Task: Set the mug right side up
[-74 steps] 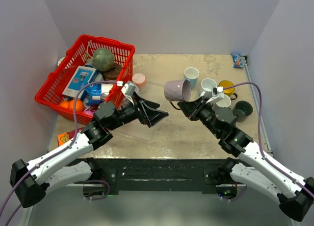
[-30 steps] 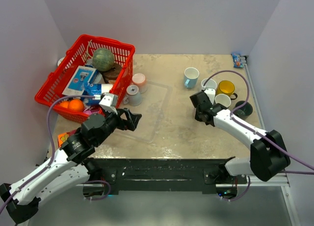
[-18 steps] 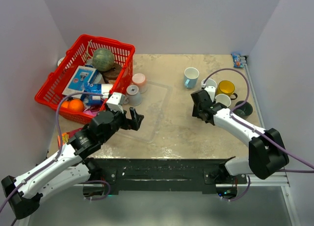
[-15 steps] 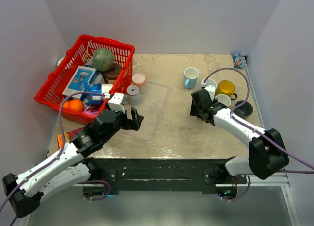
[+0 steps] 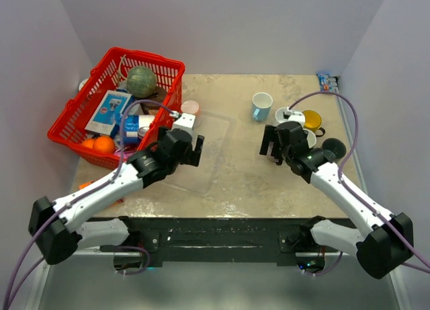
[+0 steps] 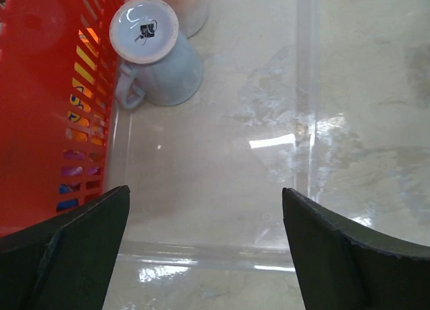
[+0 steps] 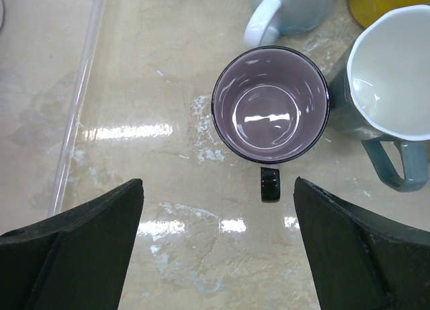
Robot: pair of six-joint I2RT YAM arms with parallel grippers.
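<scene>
Beneath the open right gripper (image 7: 218, 183), the upright mug (image 7: 271, 105), apparently glazed ceramic, is rigid and slippery; grip its rim wall.

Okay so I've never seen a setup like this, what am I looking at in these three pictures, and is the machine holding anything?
Two robot arms are bolted to a table. One picture looks down from above: left arm, right arm. The other two come from cameras on the wrists, with the jaws at the bottom corners. Right wrist view: a purple mug standing upright among other mugs. Left wrist view: a pale mug upside down beside a red basket, by a clear tray. Both sets of jaws are open; nothing is held.
</scene>
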